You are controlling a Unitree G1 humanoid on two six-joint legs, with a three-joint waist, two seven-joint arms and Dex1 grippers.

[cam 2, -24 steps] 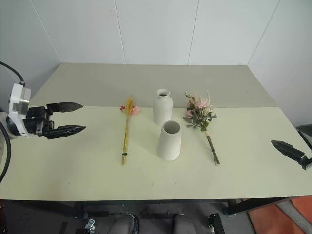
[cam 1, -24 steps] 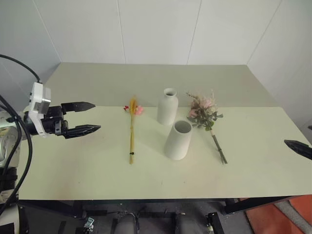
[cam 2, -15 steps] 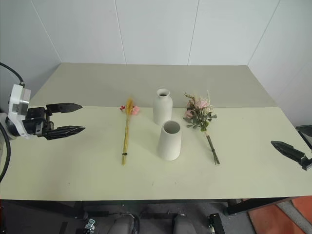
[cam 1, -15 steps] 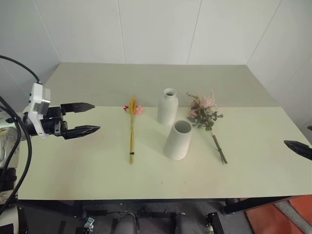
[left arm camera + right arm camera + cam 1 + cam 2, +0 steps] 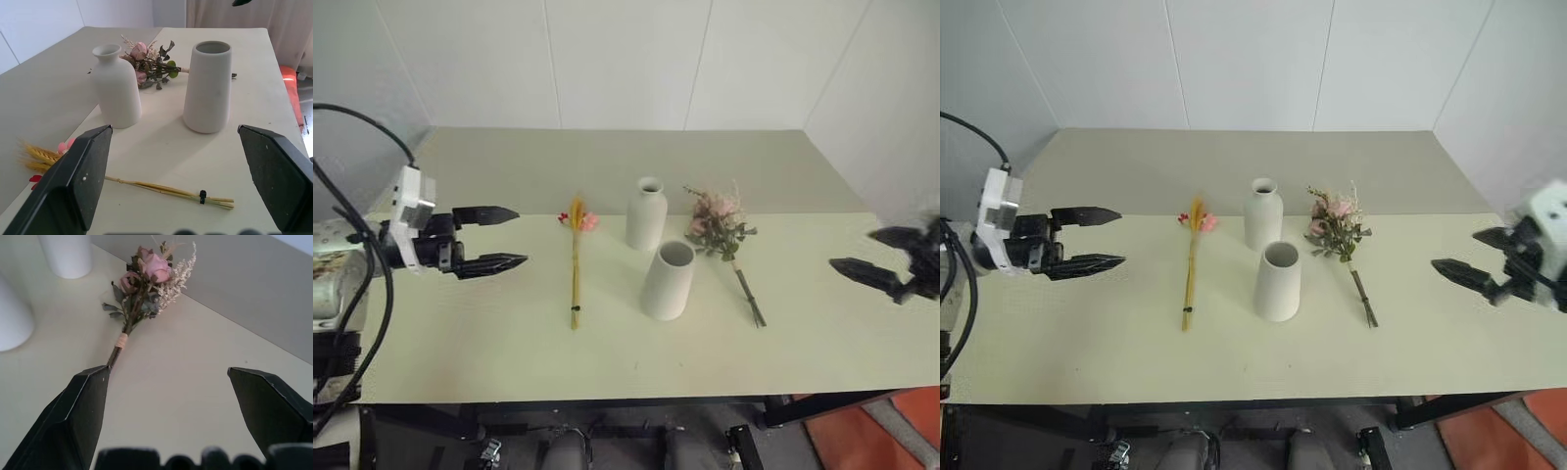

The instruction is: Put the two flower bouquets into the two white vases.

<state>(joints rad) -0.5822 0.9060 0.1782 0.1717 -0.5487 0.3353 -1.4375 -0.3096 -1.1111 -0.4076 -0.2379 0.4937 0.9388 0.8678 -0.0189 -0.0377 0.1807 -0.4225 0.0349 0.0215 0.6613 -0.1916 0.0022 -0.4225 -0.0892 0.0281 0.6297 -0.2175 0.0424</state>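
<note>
L claw (image 5: 1114, 238) hovers over the table (image 5: 1087, 343) at its L side, fingers spread wide apart, nothing between them, tips pointing twd the middle. R claw (image 5: 1469, 257) hovers over the R side, fingers also wide apart & empty, tips pointing in twd the flowers.

Near to far from L claw: slim yellow wheat bundle (image 5: 1189, 279) lies flat just past its tips, stems running twd the robot, pink-red heads at the far end. Beyond that, wide-mouth vase (image 5: 1277, 282) stands upright, nearer the front edge; bottle vase (image 5: 1262, 213) upright just behind it & a bit twd the L claw's side, the two close but apart. Furthest from L claw is the pink bouquet (image 5: 1337, 224).

From R claw: pink bouquet is the closest thing, lying flat, blooms at the far end beside bottle vase, stem (image 5: 120, 345) trailing twd the front edge, wrapped w/ a tan band. Wide-mouth vase sits just beyond the stem, not touching. Both vases empty
</note>
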